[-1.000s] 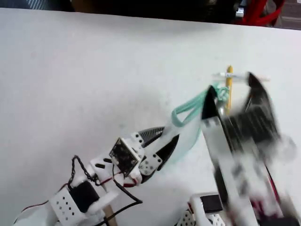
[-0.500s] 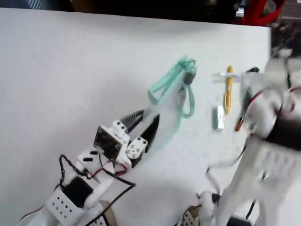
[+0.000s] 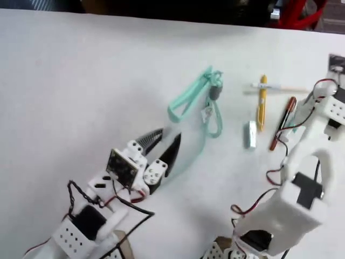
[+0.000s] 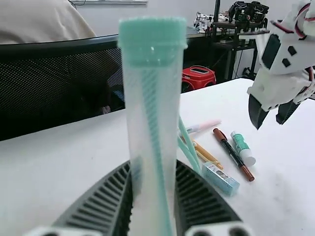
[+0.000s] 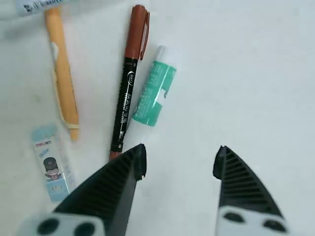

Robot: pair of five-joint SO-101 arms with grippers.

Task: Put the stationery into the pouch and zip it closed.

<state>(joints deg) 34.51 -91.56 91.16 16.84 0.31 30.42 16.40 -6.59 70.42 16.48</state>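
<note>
Left fingers clamped on pouch, right fingers spread wide near marker and glue stick

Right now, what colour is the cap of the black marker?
Reddish brown. The marker cap shows best in the right wrist view.

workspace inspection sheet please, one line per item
surface: white table
job's things: pouch held at one end; yellow pen, white pen, brown marker, glue stick and eraser lie loose on the table, outside it
clutter: nothing seen
grippers: left gripper shut on pouch; right gripper open above the table beside the marker
cables: red and black wires along both arms
surroundings: black mesh chair behind the table
</note>
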